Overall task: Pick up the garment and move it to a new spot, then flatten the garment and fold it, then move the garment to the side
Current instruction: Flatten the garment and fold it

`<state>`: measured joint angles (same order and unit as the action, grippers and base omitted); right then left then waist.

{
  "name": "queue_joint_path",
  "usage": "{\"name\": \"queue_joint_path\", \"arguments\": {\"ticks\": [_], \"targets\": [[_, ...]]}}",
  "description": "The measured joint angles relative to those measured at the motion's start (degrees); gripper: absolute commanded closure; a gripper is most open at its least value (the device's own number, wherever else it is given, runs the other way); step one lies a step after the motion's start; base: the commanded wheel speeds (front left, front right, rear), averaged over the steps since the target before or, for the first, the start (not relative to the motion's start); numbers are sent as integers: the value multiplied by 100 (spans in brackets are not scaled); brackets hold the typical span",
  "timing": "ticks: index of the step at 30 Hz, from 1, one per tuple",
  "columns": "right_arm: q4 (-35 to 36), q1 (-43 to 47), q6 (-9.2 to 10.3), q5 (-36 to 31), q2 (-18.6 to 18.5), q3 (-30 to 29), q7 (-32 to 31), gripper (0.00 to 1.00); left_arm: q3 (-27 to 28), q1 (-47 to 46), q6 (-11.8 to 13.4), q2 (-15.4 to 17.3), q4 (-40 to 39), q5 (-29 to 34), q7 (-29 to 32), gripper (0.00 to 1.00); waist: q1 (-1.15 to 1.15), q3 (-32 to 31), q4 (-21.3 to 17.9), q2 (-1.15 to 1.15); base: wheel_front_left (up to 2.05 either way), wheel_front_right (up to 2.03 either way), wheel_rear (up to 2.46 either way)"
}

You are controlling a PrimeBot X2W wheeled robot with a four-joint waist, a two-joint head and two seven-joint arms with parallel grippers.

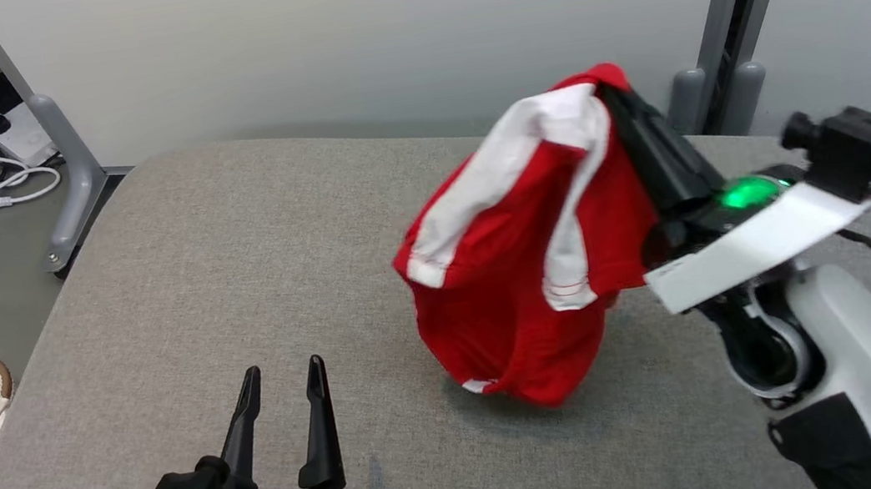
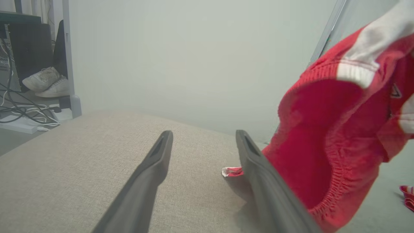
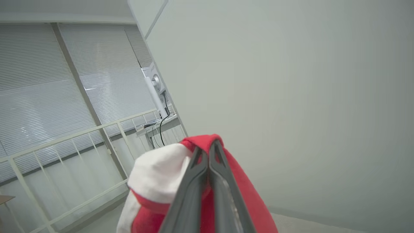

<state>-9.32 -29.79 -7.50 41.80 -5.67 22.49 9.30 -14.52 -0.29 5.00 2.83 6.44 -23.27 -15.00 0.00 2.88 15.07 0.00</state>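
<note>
While the right gripper [image 3: 208, 145] has its two long fingers pressed together on a fold at the top of the red and white garment [image 1: 523, 267], the first step looks to be under way rather than finished. The garment hangs bunched from that pinch above the right half of the grey padded worktop [image 1: 234, 246], with its white panels facing the left side and an elastic opening sagging at the bottom. Whether its lowest edge brushes the surface or hangs just clear cannot be told, though a shadow lies close beneath it. The left gripper [image 1: 283, 368] sits low near the front edge of the worktop, well apart from the garment in the head view, its fingers spread wide with nothing between them. I judge the pick-up done and the carry to a new spot in hand. Nearly everything else is left: setting the garment down, spreading it flat, which will likely want the free left gripper on a second corner, then folding it and moving it to the side.
</note>
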Motion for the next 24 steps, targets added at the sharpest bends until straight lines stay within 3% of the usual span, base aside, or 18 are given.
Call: {"name": "queue_joint_path", "arguments": {"ticks": [5, 8, 13, 14, 15, 16, 24], "targets": [[-454, 834, 1, 370, -179, -1149, -231, 100, 1, 5, -14, 0, -2, 2, 1, 0, 0, 48, -35, 0, 0, 0, 0], [-1112, 1299, 2, 13, -382, -1599, -357, 100, -9, 2, -25, 0, 18, 11, 0, 0, 0, 100, -77, 0, 0, 0, 0], [-2106, 1602, 1, -446, -371, -2029, -628, 100, 12, -10, -44, 3, 53, 60, 1, 0, 0, 168, -214, 0, 0, 0, 0], [-2301, 1623, 1, -634, -392, -2052, -679, 62, 18, -14, -48, 2, 56, 68, 0, 0, 0, 176, -249, 0, 0, 0, 0], [-2462, 1630, 1, -824, -391, -2106, -673, 9, 11, -20, -51, -1, 64, 78, 1, 0, 0, 183, -284, 0, 0, 0, 0], [-2598, 1614, 1, -940, -361, -2219, -656, 0, 4, -26, -73, -4, 68, 99, 0, 0, 0, 186, -320, 0, 0, 0, 0], [-2599, 1245, 1, -1718, -136, -2320, -145, 0, -25, -53, -89, -2, 101, 151, 0, 0, 0, 127, -593, 0, 0, 0, 0]]}}
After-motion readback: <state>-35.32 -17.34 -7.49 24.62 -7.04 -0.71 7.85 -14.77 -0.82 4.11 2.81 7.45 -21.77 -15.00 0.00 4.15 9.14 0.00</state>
